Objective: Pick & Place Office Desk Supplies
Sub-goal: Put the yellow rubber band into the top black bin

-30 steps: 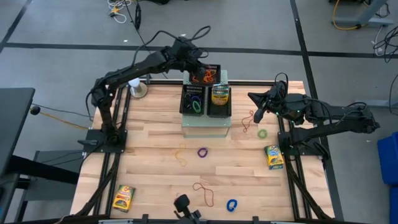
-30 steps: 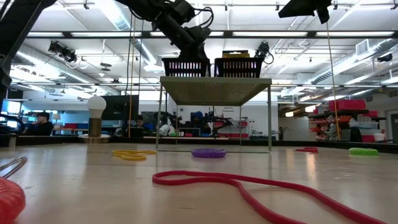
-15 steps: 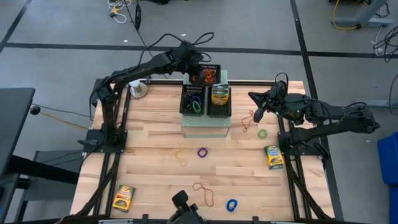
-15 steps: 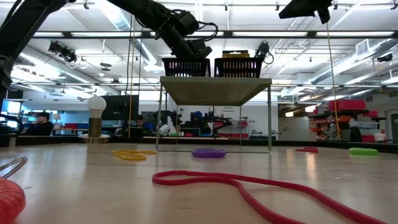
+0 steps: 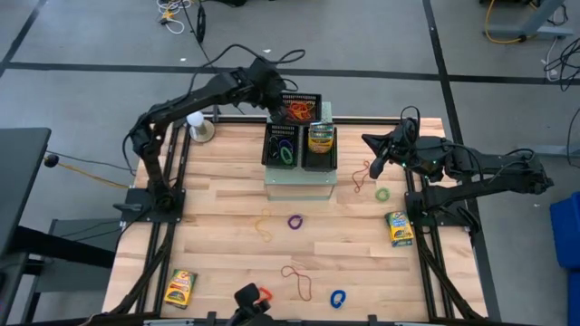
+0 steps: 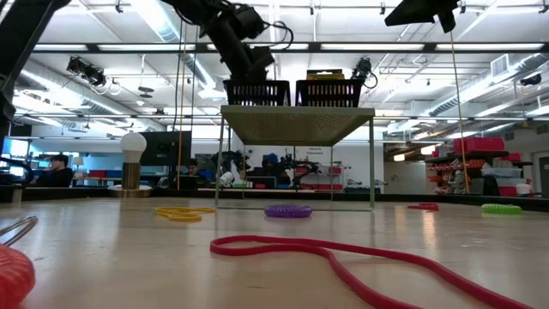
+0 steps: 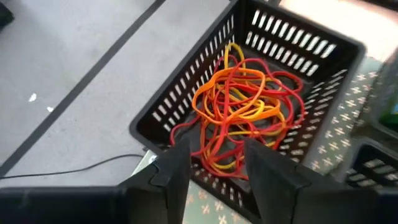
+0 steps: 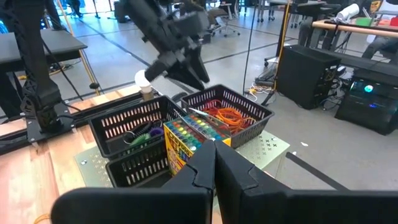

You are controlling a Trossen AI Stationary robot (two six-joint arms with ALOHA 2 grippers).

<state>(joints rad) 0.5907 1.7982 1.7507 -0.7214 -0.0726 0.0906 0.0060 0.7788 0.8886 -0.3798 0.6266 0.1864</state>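
Note:
My left gripper (image 5: pixel 275 96) hovers open at the far-left rim of a black mesh tray (image 7: pixel 298 37), nothing between its fingers (image 7: pixel 171 171). A tangle of orange and red rubber bands (image 7: pixel 242 106) lies on that tray's floor. Two more trays hold coloured loops (image 5: pixel 285 149) and an upright crayon box (image 5: pixel 320 136). Loose on the table lie thin bands (image 5: pixel 297 281), purple (image 5: pixel 295 221), green (image 5: pixel 382 194) and blue (image 5: pixel 338 297) loops, and two crayon boxes (image 5: pixel 180 288) (image 5: pixel 399 228). My right gripper (image 5: pixel 370 145) hangs shut above the table's right side.
The trays stand on a pale-green perforated stand (image 5: pixel 299 184) at the table's far middle. A white-topped lamp (image 5: pixel 198 127) sits at the far left corner. A dark object with a red coil (image 5: pixel 252 296) lies at the near edge. Bare wood shows on the table's left half.
My left gripper has drawn back a little from over the band tray toward the table's far-left corner and has tipped farther downward. The right arm has kept still.

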